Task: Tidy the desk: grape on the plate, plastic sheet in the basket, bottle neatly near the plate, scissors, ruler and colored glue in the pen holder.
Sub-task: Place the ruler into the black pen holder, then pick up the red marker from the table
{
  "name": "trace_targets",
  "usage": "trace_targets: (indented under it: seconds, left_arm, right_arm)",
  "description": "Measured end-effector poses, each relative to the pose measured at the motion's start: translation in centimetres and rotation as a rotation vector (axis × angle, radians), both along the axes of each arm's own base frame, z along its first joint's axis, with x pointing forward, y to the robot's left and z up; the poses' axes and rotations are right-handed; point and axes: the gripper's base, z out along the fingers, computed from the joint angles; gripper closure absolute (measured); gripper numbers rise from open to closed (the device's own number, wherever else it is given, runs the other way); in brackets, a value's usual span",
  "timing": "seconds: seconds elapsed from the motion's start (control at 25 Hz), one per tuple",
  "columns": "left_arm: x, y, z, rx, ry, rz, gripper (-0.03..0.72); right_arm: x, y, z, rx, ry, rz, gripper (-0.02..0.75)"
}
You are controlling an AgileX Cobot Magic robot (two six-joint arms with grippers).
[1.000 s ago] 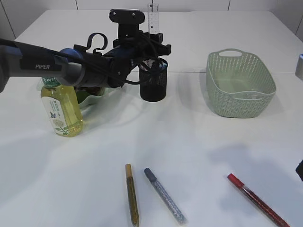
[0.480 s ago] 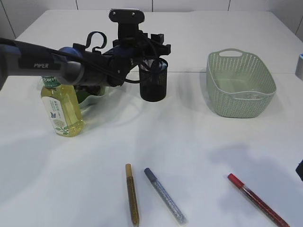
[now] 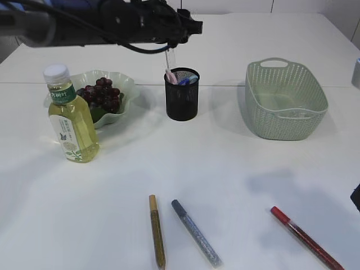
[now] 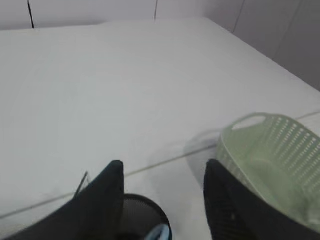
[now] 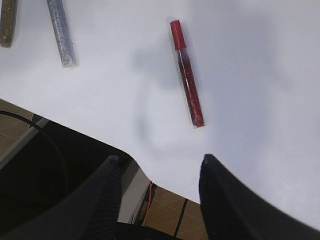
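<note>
Pen holder point(image 3: 181, 95) mid-table, basket point(image 3: 286, 100) well apart, left hand point(image 4: 162, 185) open above

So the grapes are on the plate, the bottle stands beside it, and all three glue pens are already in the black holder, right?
Not quite. The grapes are on the plate and the bottle stands beside it, but the exterior view shows the gold, silver and red glue pens lying on the table, not in the holder.

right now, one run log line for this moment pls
left fingers: open, empty, above holder | right fingers: open, empty | grapes: on plate | glue sticks: three on table
</note>
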Motion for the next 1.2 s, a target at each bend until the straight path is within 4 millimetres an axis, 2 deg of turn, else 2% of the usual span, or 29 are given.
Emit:
trace_targets:
  seconds: [0.24, 0.36, 0.72, 0.92, 1.2]
  left_arm:
    - [-3.8, 1.6, 4.9, 0.161, 0.181, -0.092, 0.305]
    - [-6.0, 2.8, 6.7, 0.254, 0.286, -0.122, 0.305]
    - [-12.7, 7.1, 11.5, 0.335, 0.655, -0.017, 0.305]
    - [-14.6, 8.8, 13.5, 0.377, 0.668, 0.019, 0.301]
    - [-17.0, 10.0, 16.2, 0.299, 0.628, 0.032, 0.262]
  right_arm:
    - [0.2, 0.1, 0.6, 0.009, -0.021, 0.0, 0.334]
    - [0.2, 0.1, 0.8, 0.014, -0.023, 0.0, 0.334]
    - [0.1, 0.5, 0.8, 0.058, -0.005, -0.002, 0.334]
    - [0.0, 0.8, 0.8, 0.089, 0.008, -0.004, 0.334]
    - [0.0, 0.7, 0.8, 0.077, 0.005, -0.004, 0.334]
